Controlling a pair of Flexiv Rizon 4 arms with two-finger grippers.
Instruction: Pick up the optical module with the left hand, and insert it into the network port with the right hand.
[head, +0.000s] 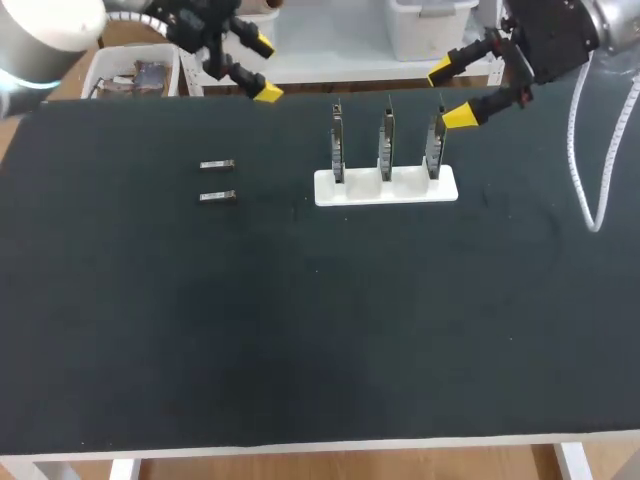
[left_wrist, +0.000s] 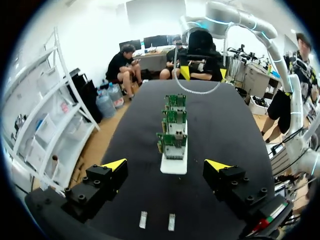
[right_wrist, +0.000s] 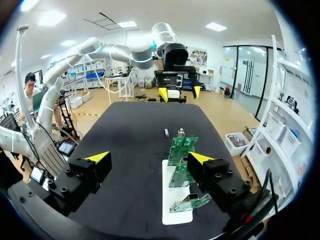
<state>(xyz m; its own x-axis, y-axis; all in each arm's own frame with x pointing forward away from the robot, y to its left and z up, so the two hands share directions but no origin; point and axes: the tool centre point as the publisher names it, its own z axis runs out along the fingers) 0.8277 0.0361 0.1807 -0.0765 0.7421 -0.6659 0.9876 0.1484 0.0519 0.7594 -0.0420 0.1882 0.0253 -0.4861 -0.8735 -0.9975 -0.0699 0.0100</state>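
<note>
Jaws wide open, empty: left gripper (head: 264, 68), right gripper (head: 449, 93). Two optical modules (head: 216, 165) lie close; grabbing one may knock other.

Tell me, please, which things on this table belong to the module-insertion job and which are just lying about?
Job: two optical modules, three upright circuit boards in the white holder, left tool, right tool, both open.
Lying about: nothing.
</note>
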